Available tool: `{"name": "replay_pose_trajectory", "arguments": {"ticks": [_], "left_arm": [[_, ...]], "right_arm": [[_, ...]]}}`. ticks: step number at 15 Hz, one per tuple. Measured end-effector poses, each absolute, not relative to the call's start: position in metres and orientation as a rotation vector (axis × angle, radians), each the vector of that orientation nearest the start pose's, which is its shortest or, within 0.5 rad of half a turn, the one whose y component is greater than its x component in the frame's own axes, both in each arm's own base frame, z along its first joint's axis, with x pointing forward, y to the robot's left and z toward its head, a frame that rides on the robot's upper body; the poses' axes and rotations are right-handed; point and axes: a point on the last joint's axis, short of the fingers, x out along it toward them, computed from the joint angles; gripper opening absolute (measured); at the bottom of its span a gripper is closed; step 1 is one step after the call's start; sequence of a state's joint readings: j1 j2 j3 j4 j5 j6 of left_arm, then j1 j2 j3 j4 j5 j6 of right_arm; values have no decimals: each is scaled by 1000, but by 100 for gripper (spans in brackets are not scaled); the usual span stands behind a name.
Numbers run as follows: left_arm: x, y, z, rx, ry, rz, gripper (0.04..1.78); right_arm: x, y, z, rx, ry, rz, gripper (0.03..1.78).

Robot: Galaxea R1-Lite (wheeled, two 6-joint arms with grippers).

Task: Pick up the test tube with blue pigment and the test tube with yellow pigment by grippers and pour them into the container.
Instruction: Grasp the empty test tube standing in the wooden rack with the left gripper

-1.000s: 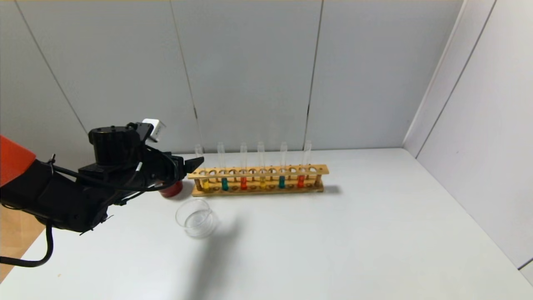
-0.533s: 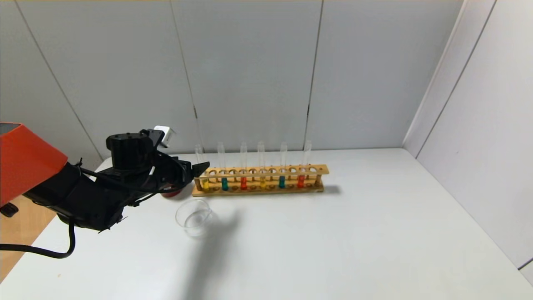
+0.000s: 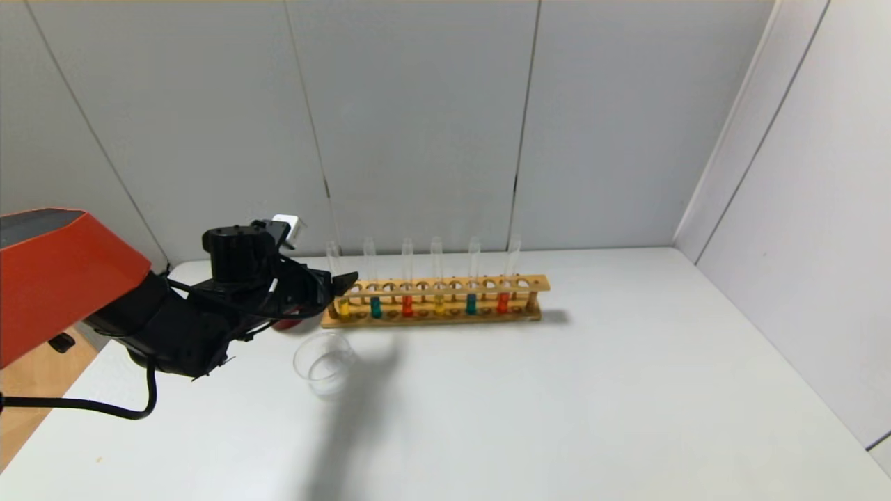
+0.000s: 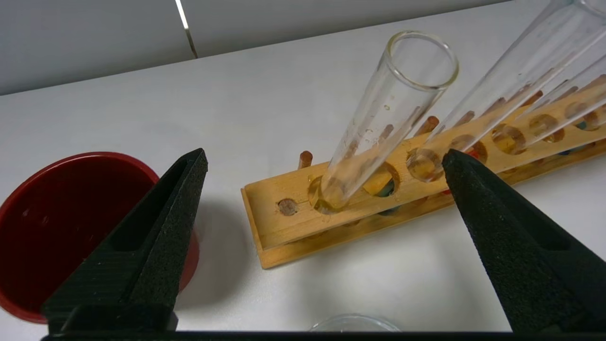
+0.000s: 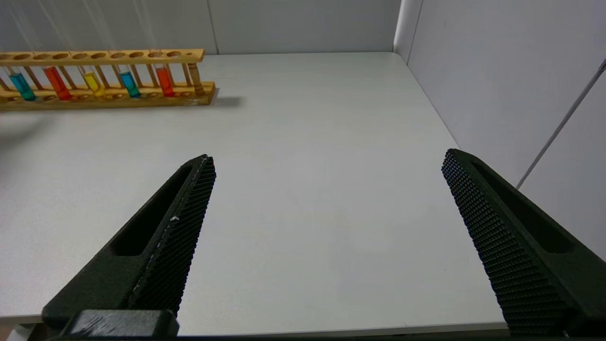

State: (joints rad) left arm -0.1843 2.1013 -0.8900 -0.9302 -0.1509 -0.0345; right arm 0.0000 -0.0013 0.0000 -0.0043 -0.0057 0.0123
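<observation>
The left end effector (image 4: 324, 163), released and spread wide, is brought up to the rack's (image 3: 435, 301) left end; the upright test tube with yellow pigment (image 3: 342, 306) is framed between its fingers, ahead.

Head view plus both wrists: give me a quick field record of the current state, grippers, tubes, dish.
left gripper: open, at the rack's left end, astride the leftmost tube, not touching it
right gripper: open, holding nothing, over bare table
rack: wooden, six tubes upright
tube liquids, left to right: yellow, teal, red, yellow, teal, red
container: clear glass dish in front of the rack's left end
red cup: beside the rack's left end
tubes lifted: none
</observation>
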Motion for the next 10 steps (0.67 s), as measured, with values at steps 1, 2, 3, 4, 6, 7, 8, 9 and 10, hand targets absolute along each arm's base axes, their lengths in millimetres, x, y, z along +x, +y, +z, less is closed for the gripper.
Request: {"name": "replay_pose_trajectory", "arguments": {"ticks": [1, 2, 3, 4, 6, 7, 8, 9, 10], "left_arm": [[377, -74, 92, -29, 288, -328, 175], [379, -75, 91, -30, 289, -329, 175], [381, -75, 90, -38, 289, -328, 175], [382, -75, 89, -43, 289, -328, 175], [385, -76, 88, -44, 290, -329, 175], [386, -76, 87, -44, 289, -329, 175], [387, -77, 87, -44, 290, -329, 175], [387, -77, 87, -44, 289, -330, 175], [388, -77, 87, -44, 289, -331, 174]], "right_arm": [[-23, 0, 76, 12, -6, -6, 175], [-23, 0, 76, 12, -5, -6, 175], [-23, 0, 76, 12, -6, -6, 175], [-23, 0, 76, 12, -6, -5, 175], [-23, 0, 76, 12, -5, -6, 175], [-23, 0, 76, 12, -5, -6, 175], [-23, 0, 76, 12, -5, -6, 175], [-23, 0, 76, 12, -6, -6, 175], [-23, 0, 76, 12, -6, -6, 175]]}}
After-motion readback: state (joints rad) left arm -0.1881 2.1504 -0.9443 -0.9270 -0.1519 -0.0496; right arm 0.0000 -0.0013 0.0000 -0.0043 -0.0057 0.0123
